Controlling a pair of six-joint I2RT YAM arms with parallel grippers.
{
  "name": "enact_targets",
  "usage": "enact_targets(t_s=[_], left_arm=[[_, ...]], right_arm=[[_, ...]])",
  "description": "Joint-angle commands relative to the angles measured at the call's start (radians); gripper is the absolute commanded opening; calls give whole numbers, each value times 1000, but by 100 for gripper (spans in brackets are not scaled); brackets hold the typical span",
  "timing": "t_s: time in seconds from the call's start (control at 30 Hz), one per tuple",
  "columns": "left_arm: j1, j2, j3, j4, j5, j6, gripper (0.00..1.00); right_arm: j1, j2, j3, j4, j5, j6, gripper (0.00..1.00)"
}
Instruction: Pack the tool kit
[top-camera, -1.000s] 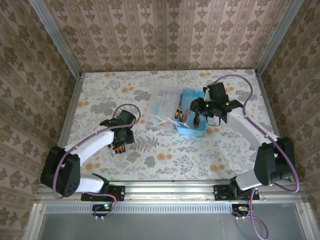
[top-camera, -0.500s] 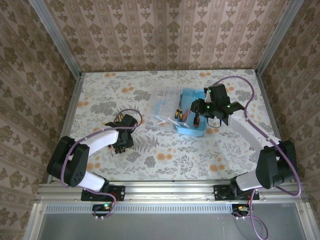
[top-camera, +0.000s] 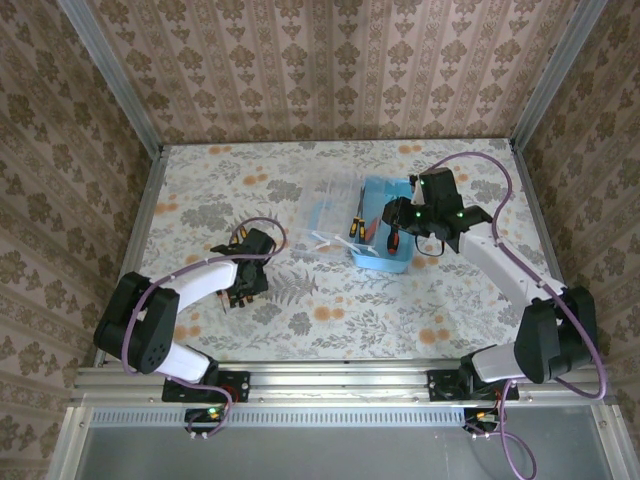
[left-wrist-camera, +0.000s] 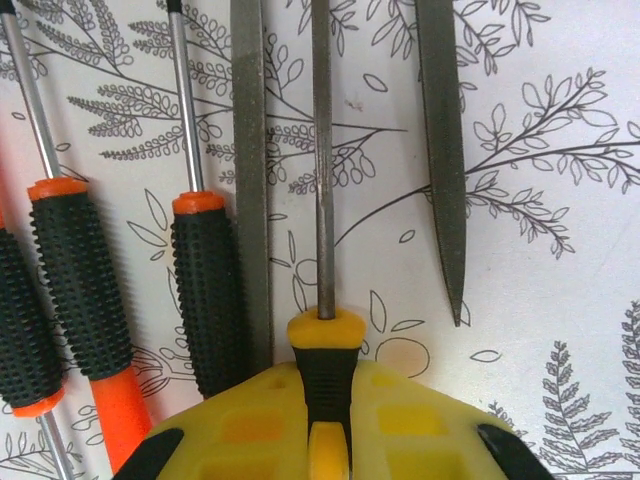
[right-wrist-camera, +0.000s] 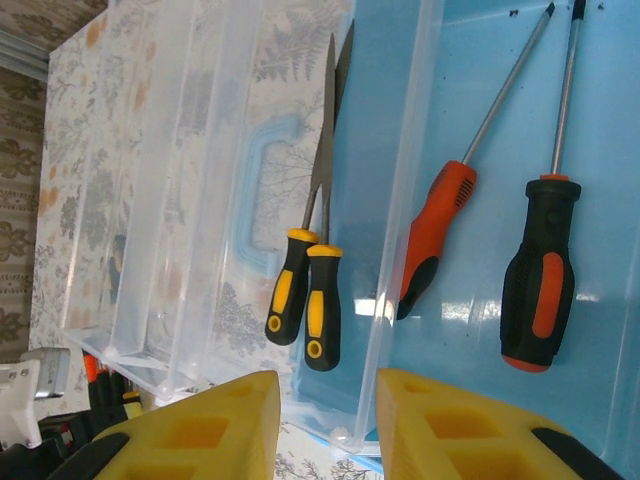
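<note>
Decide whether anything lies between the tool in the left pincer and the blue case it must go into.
Yes: the case's open clear lid lies flat between the left pincer, shut on a yellow-handled tool, and the blue case. It looks low enough to pass over.

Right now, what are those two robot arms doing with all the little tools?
They are packing a tool kit. The left gripper is shut on a yellow-handled file lying on the table beside some orange-and-black screwdrivers. The right gripper hovers open over the blue case, which holds two screwdrivers. Two yellow-handled tools lie by its open clear lid.
</note>
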Motion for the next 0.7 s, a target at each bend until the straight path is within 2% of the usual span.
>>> enact_targets(t_s=[0.0, 0.27, 0.4, 0.53, 0.67], left_arm=[[-19, -47, 36, -22, -6, 56, 8], [-48, -168, 106, -82, 14, 99, 4], [-93, -233, 157, -99, 40, 141, 3], [-162, -277, 209, -37, 110, 213, 2], [-246, -264, 223, 93, 184, 225, 1]], right_arm=[[1, -23, -7, 7, 13, 11, 33], [1, -27, -15, 20, 5, 18, 33], [6, -19, -18, 59, -71, 10, 34], [29, -16, -20, 116, -147, 23, 37], [81, -10, -26, 218, -214, 77, 44]])
